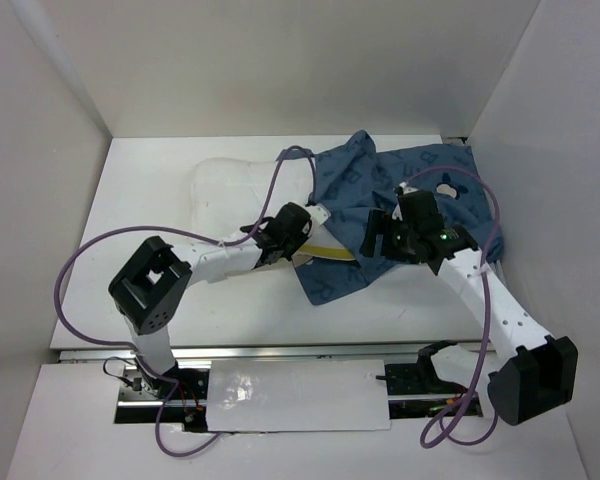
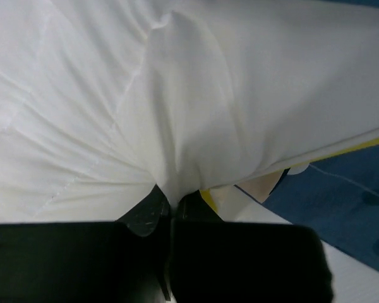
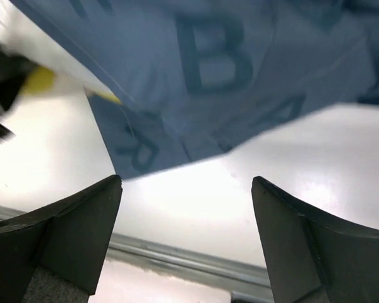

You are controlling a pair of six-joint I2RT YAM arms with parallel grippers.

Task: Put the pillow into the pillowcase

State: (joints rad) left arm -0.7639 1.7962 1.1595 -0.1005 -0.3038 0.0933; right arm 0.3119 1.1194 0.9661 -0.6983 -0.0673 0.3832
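Note:
The white pillow (image 1: 242, 195) lies at the back middle of the table, its right part under the blue lettered pillowcase (image 1: 435, 178); its pale-yellow seam (image 1: 325, 250) shows at the case's edge. My left gripper (image 1: 298, 228) is shut on a bunched fold of the pillow (image 2: 177, 126) next to the seam (image 2: 366, 144), with the pillowcase (image 2: 347, 202) just to its right. My right gripper (image 1: 378, 236) is open and empty, above the pillowcase's near edge; in the right wrist view its fingers (image 3: 82, 221) frame bare table below the pillowcase (image 3: 208, 69).
White walls close in the table (image 1: 150, 190) at the left, back and right. A metal rail (image 1: 280, 352) runs along the near edge, also showing in the right wrist view (image 3: 177, 259). Purple cables (image 1: 80, 260) loop beside both arms.

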